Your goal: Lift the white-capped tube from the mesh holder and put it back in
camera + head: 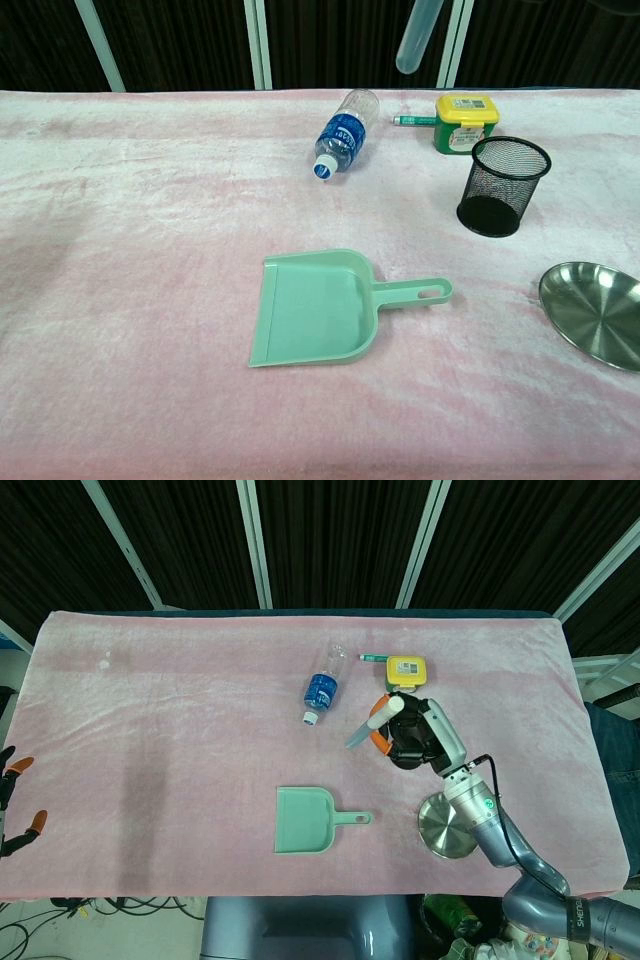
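Observation:
My right hand (420,740) holds the clear tube (368,728) up in the air, gripping it near its white cap (394,707). The tube slants down and to the left from the hand. In the chest view only its rounded lower end (414,42) shows at the top edge, above and left of the black mesh holder (503,186). The holder stands upright on the pink cloth with nothing in it; in the head view my hand hides it. My left hand (12,792) sits at the far left edge, fingers apart, holding nothing.
A water bottle (343,132) lies left of the holder. A yellow box (465,121) and a green pen (413,120) lie behind it. A green dustpan (325,306) sits near the front middle, and a steel dish (595,312) at the front right.

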{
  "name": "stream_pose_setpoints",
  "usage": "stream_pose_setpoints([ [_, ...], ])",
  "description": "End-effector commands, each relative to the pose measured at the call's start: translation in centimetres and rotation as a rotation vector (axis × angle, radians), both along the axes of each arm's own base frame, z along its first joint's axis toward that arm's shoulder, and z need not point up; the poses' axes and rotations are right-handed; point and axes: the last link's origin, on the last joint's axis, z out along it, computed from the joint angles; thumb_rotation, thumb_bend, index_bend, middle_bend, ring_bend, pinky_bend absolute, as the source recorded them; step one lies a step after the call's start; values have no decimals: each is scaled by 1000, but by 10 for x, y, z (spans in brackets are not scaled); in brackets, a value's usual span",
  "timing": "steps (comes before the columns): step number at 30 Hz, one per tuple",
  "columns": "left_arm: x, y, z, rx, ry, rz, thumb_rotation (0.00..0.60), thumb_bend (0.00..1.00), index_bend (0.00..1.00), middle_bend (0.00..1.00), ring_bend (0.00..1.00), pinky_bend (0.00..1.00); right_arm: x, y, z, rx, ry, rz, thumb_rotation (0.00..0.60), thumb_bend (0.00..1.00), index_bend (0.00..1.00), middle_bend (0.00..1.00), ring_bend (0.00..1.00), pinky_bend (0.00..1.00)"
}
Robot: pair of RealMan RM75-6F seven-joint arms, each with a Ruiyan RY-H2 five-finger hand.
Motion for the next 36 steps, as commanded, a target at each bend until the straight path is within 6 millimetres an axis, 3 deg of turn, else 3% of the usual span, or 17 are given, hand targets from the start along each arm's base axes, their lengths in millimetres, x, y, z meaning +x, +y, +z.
stream_pose_setpoints([
  [1,0,0,0,0,1,0,600,322,158,25,0,0,-14,-5,-23,-449,732,-73,600,349,687,714,856,852],
  [10,0,0,0,0,2,1,600,323,158,24,0,0,-7,-5,-22,-579,752,-77,600,349,686,714,856,852],
  [13,0,0,0,-1,4,0,600,323,158,25,0,0,-3,-2,-29,-447,604,-104,600,349,686,714,856,852],
  [23,0,0,1,1,2,0,600,323,158,25,0,0,-10,-11,-22,-185,378,-170,600,350,686,714,857,853],
  [36,-1,1,0,0,8,5,600,323,158,24,0,0,-40,-26,-18,-161,459,-210,600,350,687,715,857,856],
])
